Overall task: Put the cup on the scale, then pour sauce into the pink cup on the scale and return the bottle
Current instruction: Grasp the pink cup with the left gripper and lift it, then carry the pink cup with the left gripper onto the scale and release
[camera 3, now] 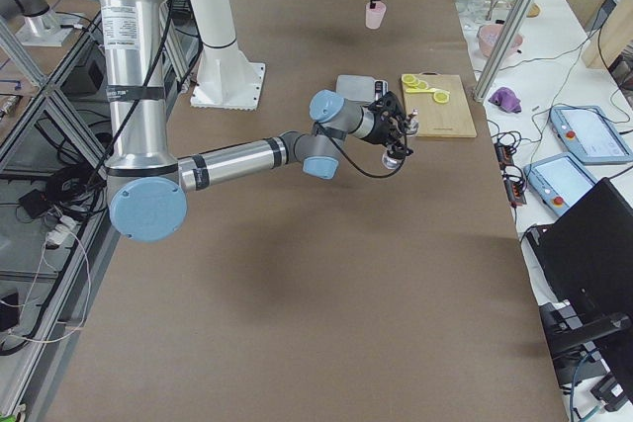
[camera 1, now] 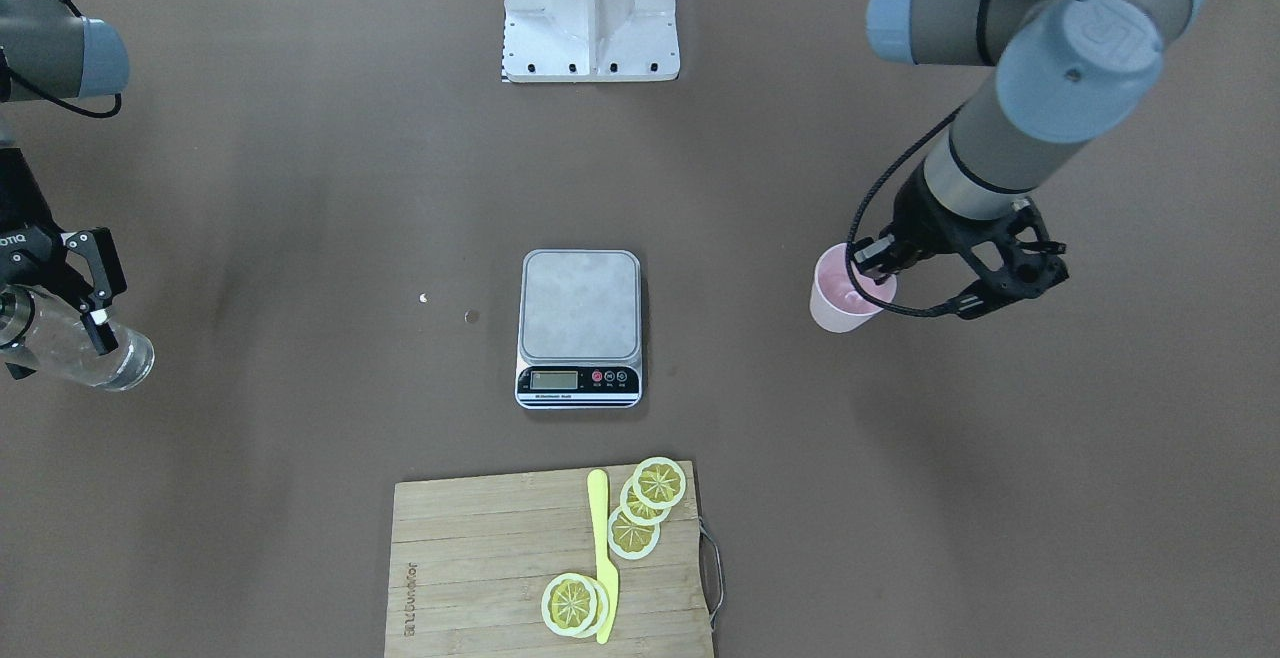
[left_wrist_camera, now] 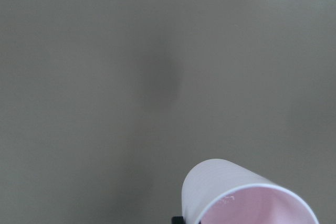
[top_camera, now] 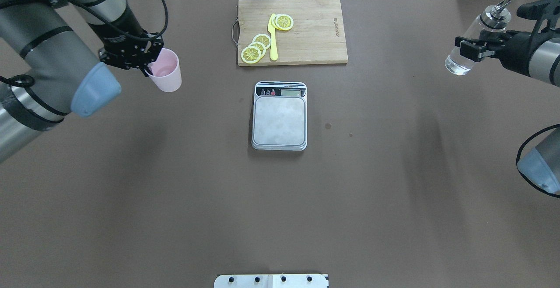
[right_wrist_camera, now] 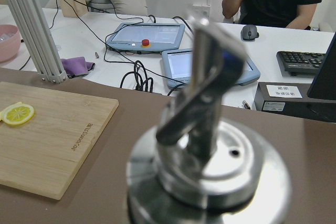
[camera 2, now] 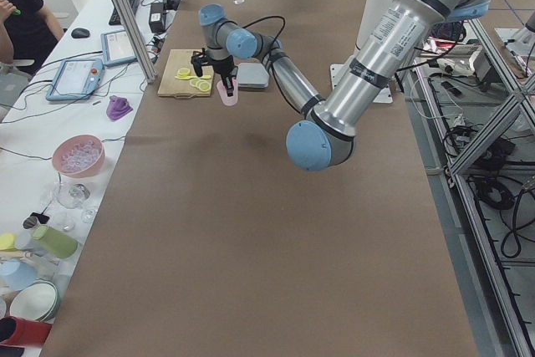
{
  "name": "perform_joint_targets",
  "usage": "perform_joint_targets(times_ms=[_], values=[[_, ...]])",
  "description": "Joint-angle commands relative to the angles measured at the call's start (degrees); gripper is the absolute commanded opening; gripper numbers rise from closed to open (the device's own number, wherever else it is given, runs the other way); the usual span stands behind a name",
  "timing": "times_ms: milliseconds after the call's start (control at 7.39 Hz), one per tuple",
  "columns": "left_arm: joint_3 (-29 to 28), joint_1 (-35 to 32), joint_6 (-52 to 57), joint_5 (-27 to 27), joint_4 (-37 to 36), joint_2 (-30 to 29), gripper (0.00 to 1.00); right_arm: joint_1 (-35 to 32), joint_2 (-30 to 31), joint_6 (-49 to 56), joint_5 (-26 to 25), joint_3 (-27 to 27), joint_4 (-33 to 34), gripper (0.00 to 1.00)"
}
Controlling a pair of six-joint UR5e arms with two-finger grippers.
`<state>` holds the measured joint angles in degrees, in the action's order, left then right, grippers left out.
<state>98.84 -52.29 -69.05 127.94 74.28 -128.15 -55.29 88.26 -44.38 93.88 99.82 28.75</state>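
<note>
Metal-capped clear bottle (right_wrist_camera: 210, 182), pale pink tapered cup (top_camera: 165, 74)

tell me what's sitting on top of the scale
Nothing: the scale shows a bare steel platform. The cup is off to the side in the left gripper, the bottle in the right gripper. Its underside is hidden.

I see the scale (top_camera: 279, 115) mid-table (top_camera: 175, 200) | cutting board (top_camera: 315, 34) just beyond it, on the side away from the robot's base | lemon slices (top_camera: 251, 54) and knife (top_camera: 273, 38) on the board | cup (top_camera: 168, 75) in left gripper (top_camera: 148, 67), well left of scale | bottle (top_camera: 457, 62) in right gripper (top_camera: 476, 43), far right
</note>
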Motion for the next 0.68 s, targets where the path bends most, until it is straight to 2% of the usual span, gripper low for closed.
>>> perform_joint_targets(times_ms=[0, 271, 541], values=[[-3.10, 6.30, -12.19, -0.15, 2.94, -6.21, 0.00, 0.01, -0.02, 0.00, -0.01, 0.03, -0.01, 0.00], [-15.18, 8.86, -20.04, -0.41, 9.19, -15.41, 0.00, 0.01, -0.02, 0.00, -0.10, 0.20, -0.01, 0.00], [-19.02, 10.97, -22.35, -0.76, 12.81, -16.60, 0.00, 0.01, -0.10, 0.00, -0.10, 0.11, -0.01, 0.00]])
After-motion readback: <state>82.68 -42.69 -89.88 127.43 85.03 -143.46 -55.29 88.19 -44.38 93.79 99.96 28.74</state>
